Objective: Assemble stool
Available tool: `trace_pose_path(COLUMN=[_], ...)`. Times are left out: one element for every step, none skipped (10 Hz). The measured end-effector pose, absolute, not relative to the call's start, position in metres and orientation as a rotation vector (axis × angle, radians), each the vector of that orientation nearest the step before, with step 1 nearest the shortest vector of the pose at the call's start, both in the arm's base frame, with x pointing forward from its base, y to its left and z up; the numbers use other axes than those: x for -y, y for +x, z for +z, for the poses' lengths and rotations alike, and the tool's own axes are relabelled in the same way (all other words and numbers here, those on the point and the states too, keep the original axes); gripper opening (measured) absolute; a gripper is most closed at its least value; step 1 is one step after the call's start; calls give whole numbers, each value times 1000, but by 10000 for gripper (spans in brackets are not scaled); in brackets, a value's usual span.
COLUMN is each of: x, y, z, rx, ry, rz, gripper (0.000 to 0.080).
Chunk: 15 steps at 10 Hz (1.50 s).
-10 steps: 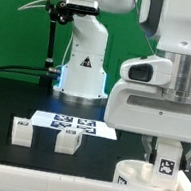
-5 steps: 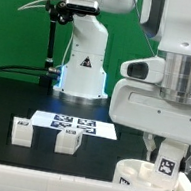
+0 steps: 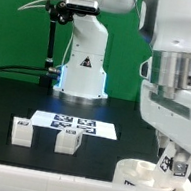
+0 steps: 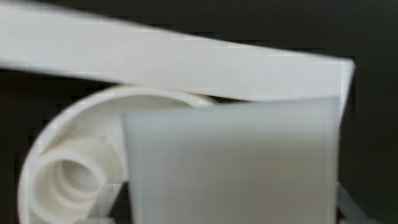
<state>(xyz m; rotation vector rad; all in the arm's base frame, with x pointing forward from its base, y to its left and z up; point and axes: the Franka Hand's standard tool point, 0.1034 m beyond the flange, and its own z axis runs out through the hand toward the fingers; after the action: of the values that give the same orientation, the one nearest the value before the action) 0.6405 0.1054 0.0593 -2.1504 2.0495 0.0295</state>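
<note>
Bright, even light fills the exterior view; the white robot base (image 3: 85,66) shows mild glare, and the black surface (image 3: 1,158) beside it stays matte. The wrist view is blurred, the seat disc (image 4: 80,135) soft and washed out.

The seat disc (image 3: 133,174) and each leg (image 3: 22,131) look like smooth white plastic; the table (image 3: 12,94) is matt black, the arm's casing (image 3: 182,28) glossy white

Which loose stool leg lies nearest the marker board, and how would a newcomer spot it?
Find the white robot base at the back of the black table; the thin flat white marker board lies before it. The small blocky white plastic leg stands at that board's front edge; its twin stands past the board's end, toward the exterior view's left.
</note>
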Motion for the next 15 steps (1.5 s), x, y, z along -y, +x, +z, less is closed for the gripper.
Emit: trace_pose_path(x=[-107,-107,-107,-107,-106,-105,-107,-111,-112,-112,-113,-114,-114,-114,-114], y=[640,640,640,640,641,641,639,638,638,637,636,636,635,635,635], z=[59,59,59,59,61,64,62,61,61,61,60,60,60,60,60], rx=[-2106,-2153,-2222,-2268,-2375,-2521,-2590,-2607,-2618,-2618,-2619,-2621,-2615,-2608,-2592], ry=[-2096,-2047,-1967,-1913,-1771,-1556,-1419,-1336,-1265,-1250,-1240,-1231,-1256,-1275,-1307], rz=[39,45,58,65,88,115,134,150,142,128,119,109,106,107,102], gripper=[337,337,337,337,337,337,337,337,337,337,337,337,337,337,341])
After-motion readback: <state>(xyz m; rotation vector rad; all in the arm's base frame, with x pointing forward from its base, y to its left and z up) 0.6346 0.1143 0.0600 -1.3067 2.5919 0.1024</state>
